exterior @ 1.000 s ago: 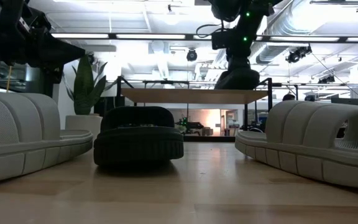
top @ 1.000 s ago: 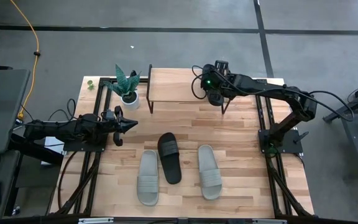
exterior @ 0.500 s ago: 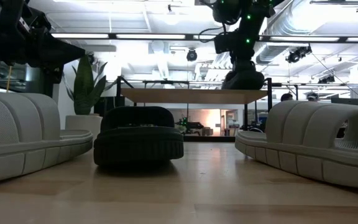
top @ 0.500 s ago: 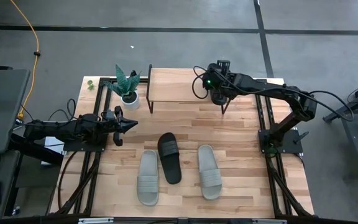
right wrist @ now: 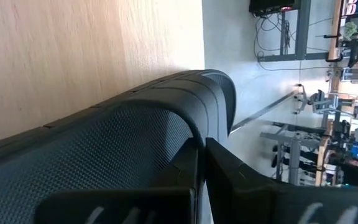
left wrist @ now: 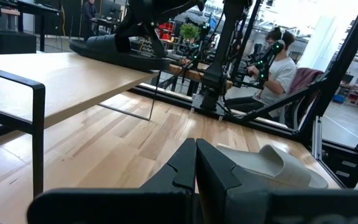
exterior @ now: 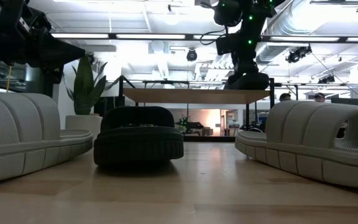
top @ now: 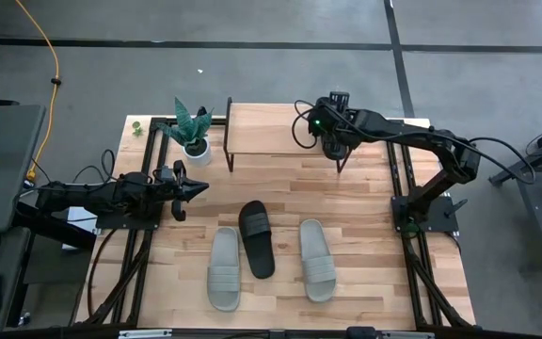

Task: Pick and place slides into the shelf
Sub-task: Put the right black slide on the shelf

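One black slide (left wrist: 114, 50) lies on the shelf (top: 271, 127), at the right end of its light plank top. My right gripper (right wrist: 199, 163) is shut on that slide's strap and shows above it in the low view (exterior: 247, 79). Another black slide (top: 257, 238) lies flat on the table's near middle, between two pale grey-green slides (top: 224, 268) (top: 316, 259). My left gripper (top: 203, 185) waits at the table's left side, shut and holding nothing. My right gripper pinches the black slide's wide strap at its edge (right wrist: 188, 127) between its two fingers. The fingers come slanting down from the table's right side. The slide's sole (left wrist: 135, 62) lies on the shelf's plank top near its right end.
A potted plant (top: 194, 132) stands just left of the shelf. The shelf's thin black legs (left wrist: 39, 137) stand on the table's far half. Bare wood lies between the shelf and the three slides. People sit in the room beyond the table (left wrist: 281, 62).
My right gripper has tipped a little and shifted toward the shelf's right end, carrying the black slide along the plank top with it. Its fingers have stayed shut on the strap.
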Robot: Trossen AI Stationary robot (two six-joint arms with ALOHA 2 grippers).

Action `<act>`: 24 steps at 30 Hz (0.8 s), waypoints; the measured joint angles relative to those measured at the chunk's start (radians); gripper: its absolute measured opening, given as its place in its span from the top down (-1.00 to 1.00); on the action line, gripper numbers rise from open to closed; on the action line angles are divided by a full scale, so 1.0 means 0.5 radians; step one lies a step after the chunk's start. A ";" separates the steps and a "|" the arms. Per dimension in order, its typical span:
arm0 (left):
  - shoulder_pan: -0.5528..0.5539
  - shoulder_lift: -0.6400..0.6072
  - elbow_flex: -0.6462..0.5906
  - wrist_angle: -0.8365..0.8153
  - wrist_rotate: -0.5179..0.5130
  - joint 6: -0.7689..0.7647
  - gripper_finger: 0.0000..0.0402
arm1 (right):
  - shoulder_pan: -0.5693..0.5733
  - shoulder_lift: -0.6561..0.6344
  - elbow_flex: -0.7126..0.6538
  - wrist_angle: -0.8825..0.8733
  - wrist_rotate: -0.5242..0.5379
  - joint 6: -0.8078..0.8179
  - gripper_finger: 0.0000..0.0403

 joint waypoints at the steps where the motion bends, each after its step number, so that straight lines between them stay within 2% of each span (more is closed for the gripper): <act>1: 0.000 0.000 0.000 0.000 0.000 0.000 1.00 | 0.000 0.000 0.000 -0.006 -0.012 0.017 1.00; 18: 0.000 0.000 0.000 -0.003 0.000 0.000 1.00 | -0.011 -0.004 0.002 -0.044 -0.195 0.107 1.00; 21: 0.000 0.000 0.000 -0.002 0.000 0.000 1.00 | -0.012 -0.004 0.002 -0.067 -0.202 0.126 0.93; 24: 0.000 0.000 0.000 -0.002 0.000 0.000 1.00 | -0.010 -0.002 0.002 -0.078 -0.207 0.161 0.76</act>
